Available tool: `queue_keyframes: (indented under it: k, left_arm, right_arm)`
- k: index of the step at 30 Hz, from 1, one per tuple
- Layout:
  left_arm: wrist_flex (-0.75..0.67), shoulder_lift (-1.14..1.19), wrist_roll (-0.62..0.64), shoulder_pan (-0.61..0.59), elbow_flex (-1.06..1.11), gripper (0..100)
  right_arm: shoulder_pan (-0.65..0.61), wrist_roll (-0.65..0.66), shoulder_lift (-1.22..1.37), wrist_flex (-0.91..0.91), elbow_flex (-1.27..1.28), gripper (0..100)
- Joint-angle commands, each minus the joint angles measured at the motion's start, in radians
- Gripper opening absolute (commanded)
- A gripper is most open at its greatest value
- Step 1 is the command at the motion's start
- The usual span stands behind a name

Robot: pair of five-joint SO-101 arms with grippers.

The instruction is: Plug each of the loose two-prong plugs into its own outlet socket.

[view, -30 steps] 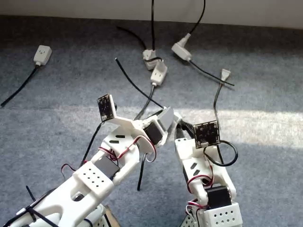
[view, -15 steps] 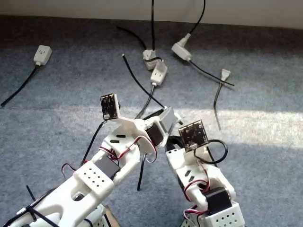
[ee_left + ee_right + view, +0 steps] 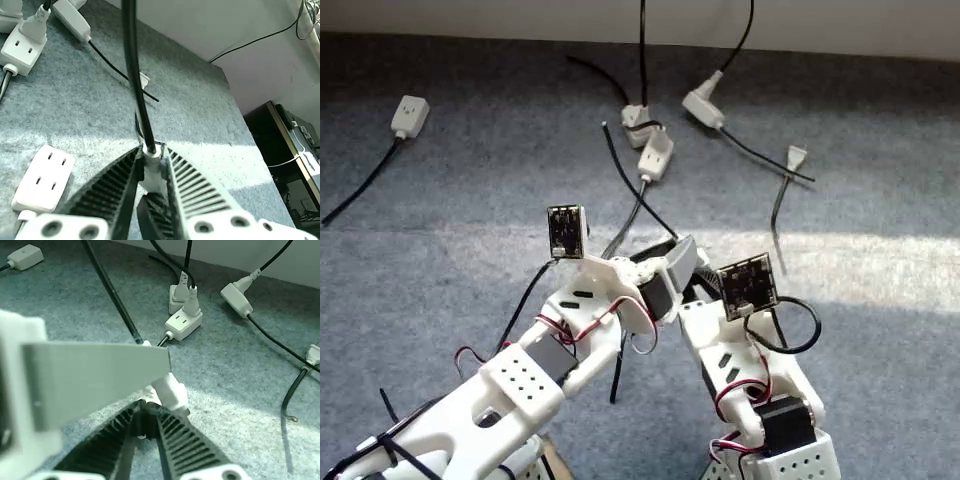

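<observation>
the left end effector is clamped on a white two-prong plug with a black cord, over the grey carpet; a white outlet block lies near. insertion looks next: line prongs with slots.

High camera looks down from above; both low, forward-facing wrist cameras share the white outlet.

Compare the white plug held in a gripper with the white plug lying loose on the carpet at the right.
The held plug is clamped in the left gripper, off the carpet; the loose plug lies untouched on it. The held plug's cord runs straight; the loose plug's curves. Both are white with black cords.
</observation>
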Motion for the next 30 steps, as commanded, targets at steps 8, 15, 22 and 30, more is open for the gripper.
queue_keyframes:
  k: [8,15,22,30]
  left_arm:
    - [-0.006,-0.012,-0.012,0.016,-0.004,1]
    - [-0.006,-0.015,-0.074,0.016,0.005,1]
    - [-0.006,-0.008,-0.077,0.001,-0.022,1]
    - [0.247,-0.005,-0.083,-0.067,-0.243,1]
  right_arm:
    - [0.056,0.014,-0.002,-0.036,-0.042,0.8]
    - [0.058,0.081,-0.002,-0.036,-0.041,0.8]
    - [0.050,0.020,-0.012,0.045,-0.019,1.2]
    - [0.054,-0.064,-0.013,0.271,-0.074,15.9]
